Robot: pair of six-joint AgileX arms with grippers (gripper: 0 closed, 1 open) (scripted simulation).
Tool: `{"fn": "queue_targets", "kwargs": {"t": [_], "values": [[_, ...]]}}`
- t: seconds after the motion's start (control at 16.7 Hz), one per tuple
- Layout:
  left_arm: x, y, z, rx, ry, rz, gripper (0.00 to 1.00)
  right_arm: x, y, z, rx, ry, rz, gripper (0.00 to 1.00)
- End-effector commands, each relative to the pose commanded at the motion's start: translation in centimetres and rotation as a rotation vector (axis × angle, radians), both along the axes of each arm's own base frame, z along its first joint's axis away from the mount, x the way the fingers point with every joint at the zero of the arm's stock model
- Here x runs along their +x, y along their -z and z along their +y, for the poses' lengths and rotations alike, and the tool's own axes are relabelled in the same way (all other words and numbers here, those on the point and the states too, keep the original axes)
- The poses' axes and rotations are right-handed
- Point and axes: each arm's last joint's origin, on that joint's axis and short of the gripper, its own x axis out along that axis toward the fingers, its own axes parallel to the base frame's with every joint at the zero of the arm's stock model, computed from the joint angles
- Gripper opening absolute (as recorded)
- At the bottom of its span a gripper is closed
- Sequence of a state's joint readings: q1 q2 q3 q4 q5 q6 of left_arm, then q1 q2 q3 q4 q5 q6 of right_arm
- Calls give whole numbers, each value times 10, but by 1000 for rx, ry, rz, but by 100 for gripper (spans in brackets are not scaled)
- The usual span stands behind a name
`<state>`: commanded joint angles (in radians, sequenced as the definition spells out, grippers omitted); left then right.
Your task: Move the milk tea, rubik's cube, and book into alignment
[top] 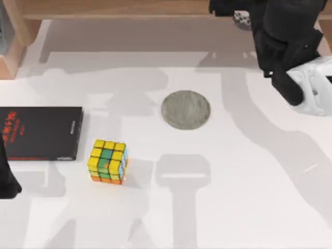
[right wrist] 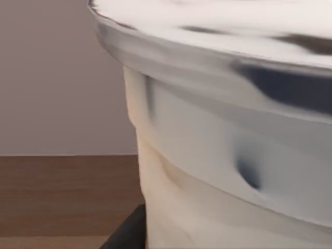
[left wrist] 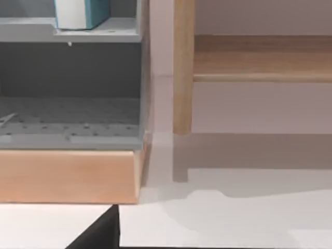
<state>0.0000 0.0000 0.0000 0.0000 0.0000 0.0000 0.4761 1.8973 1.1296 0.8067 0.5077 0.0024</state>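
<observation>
Top view: right claw (top: 298, 88) at table's far right, seemingly clamped on milk tea (right wrist: 218, 155), fingers hidden so cannot tell; rubik's cube (top: 107, 161) just beside book (top: 40, 133) at left; risk of tall cup slipping or tipping once set down.

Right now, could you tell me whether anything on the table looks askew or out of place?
Yes: the rubik's cube sits turned at an angle to the black book beside it, and lower than the book in the top view. The grey coaster lies bare mid-table, while the milk tea looms close before the right arm's wrist camera.
</observation>
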Motion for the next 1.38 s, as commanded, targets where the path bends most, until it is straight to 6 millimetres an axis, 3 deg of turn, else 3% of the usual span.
{"fn": "queue_targets", "kwargs": {"t": [0.12,0.54,0.72,1.14,1.38], "values": [[0,0,0,0,0,0,100,-10,11,21,3,-4,-8,0],[0,0,0,0,0,0,100,-45,84,85,-19,36,83,0],[0,0,0,0,0,0,100,-55,105,106,-17,20,98,0],[0,0,0,0,0,0,100,-56,110,108,-16,17,100,0],[0,0,0,0,0,0,100,-56,122,110,-9,16,93,0]]}}
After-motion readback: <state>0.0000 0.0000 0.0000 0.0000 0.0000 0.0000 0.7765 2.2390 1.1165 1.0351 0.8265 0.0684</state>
